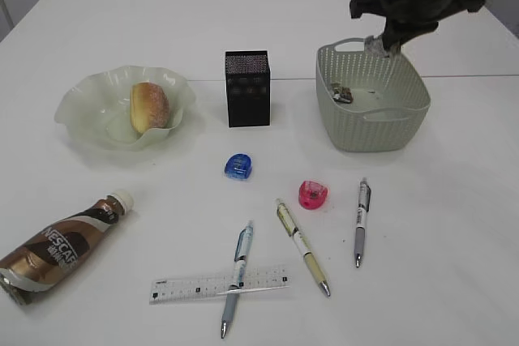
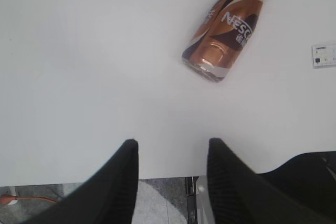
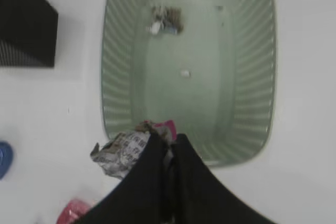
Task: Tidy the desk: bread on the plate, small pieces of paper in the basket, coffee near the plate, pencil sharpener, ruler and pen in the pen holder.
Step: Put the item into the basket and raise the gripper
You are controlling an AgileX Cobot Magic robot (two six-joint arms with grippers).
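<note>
My right gripper (image 3: 170, 137) is shut on a crumpled piece of printed paper (image 3: 123, 150) and hangs over the near rim of the green basket (image 3: 115, 77). In the exterior view this gripper (image 1: 381, 44) hovers above the basket (image 1: 373, 131). Another piece of paper (image 1: 341, 93) lies inside. Bread (image 1: 150, 107) rests on the plate (image 1: 81, 111). The coffee bottle (image 1: 61, 245) lies on its side at the front left. My left gripper (image 2: 173, 145) stands open and empty over the table's edge, short of the coffee bottle (image 2: 226, 30).
The black pen holder (image 1: 247, 87) stands mid-table. In front lie a blue sharpener (image 1: 239, 167), a pink sharpener (image 1: 313, 194), three pens (image 1: 302, 246) and a ruler (image 1: 203, 288). The ruler's end (image 2: 324, 55) shows in the left wrist view.
</note>
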